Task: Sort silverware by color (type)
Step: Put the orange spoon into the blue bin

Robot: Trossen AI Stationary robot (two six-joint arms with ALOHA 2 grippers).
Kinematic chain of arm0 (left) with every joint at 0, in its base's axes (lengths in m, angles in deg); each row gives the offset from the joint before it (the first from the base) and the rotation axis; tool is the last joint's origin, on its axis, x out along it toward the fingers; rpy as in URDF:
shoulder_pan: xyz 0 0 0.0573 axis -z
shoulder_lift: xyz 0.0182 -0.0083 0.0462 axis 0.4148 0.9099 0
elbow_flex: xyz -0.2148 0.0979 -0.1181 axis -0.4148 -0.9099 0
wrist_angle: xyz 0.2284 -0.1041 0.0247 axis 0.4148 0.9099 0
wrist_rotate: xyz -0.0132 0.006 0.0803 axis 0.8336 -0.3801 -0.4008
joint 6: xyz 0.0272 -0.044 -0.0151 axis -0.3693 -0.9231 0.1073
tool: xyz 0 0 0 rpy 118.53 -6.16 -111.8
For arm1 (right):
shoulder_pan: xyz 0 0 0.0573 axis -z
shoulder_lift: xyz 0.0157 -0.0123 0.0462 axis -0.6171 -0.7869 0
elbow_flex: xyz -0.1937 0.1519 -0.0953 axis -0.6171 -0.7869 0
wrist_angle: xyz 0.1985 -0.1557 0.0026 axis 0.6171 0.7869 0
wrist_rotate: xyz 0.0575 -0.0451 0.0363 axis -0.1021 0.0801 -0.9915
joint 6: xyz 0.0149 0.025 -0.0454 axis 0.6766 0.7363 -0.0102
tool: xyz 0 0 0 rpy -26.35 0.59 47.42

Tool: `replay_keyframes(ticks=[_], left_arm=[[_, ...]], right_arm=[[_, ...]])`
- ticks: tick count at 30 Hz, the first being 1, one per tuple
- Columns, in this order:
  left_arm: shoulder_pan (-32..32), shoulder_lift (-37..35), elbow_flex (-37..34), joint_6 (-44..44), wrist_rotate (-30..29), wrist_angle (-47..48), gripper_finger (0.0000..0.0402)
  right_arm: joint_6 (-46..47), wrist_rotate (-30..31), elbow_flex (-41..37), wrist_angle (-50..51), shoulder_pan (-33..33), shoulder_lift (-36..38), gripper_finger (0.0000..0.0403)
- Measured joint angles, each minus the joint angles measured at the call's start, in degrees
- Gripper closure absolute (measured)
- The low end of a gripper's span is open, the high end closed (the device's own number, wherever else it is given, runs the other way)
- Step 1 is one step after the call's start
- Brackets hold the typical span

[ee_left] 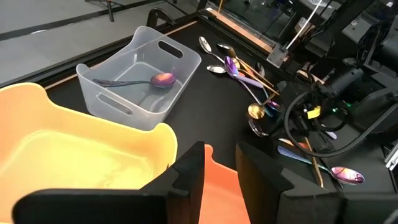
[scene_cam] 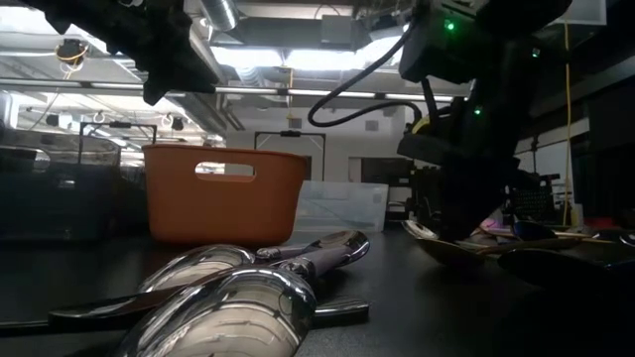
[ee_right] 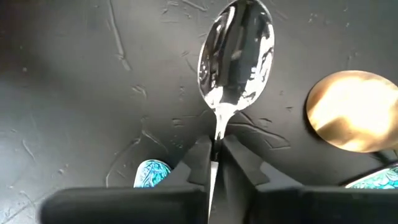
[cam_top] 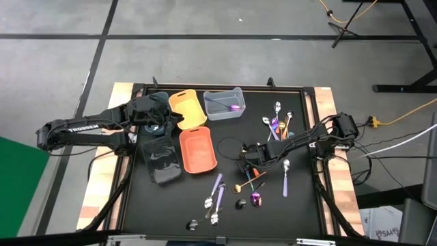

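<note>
On my right wrist camera the right gripper (ee_right: 214,155) has its fingers (ee_right: 198,163) pinched together on the thin neck of a silver spoon (ee_right: 236,53), whose bowl juts out just beyond the fingertips over the black worktop (ee_right: 74,81). Just beside one finger lies a teal piece (ee_right: 151,172), and off to the other side of the spoon's bowl sits a gold spoon bowl (ee_right: 351,111). From overhead I see this gripper (cam_top: 247,158) low in the middle of the worktop, with more silverware (cam_top: 278,123) scattered behind it and a few purple-handled pieces (cam_top: 217,191) in front.

My left gripper (ee_left: 221,171) waits up over the bins, its fingers (ee_left: 186,177) standing apart with nothing between them. Directly ahead of those fingers are the yellow bin (ee_left: 68,155) and the edge of the orange bin (ee_left: 217,199); farther out is the clear bin (ee_left: 140,74) with one purple iridescent spoon (ee_left: 140,81) lying inside. In the low view, silver spoon bowls (scene_cam: 233,297) fill the foreground.
</note>
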Motion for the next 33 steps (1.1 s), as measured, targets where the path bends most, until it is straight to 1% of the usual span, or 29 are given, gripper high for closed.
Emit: replay_keyframes(ticks=[2,6,10,19,33], left_arm=[[0.0,0.0,0.0,0.0,0.0,0.0,0.0315],[0.0,0.0,0.0,0.0,0.0,0.0,0.0315],[0.0,0.0,0.0,0.0,0.0,0.0,0.0316],[0.0,0.0,0.0,-0.2,0.0,0.0,0.0315],[0.0,0.0,0.0,-0.1,0.0,0.1,0.0315]], right_arm=[[-0.1,0.4,0.0,0.0,0.0,0.0,0.0398],[-0.2,0.6,0.0,0.0,0.0,-0.1,0.039],[-1.6,1.1,-0.1,-0.4,0.0,-0.1,0.0399],[-5.9,1.4,-0.2,-1.0,0.0,0.2,0.0401],[-12.7,6.7,-0.3,-0.9,0.1,6.5,0.0402]])
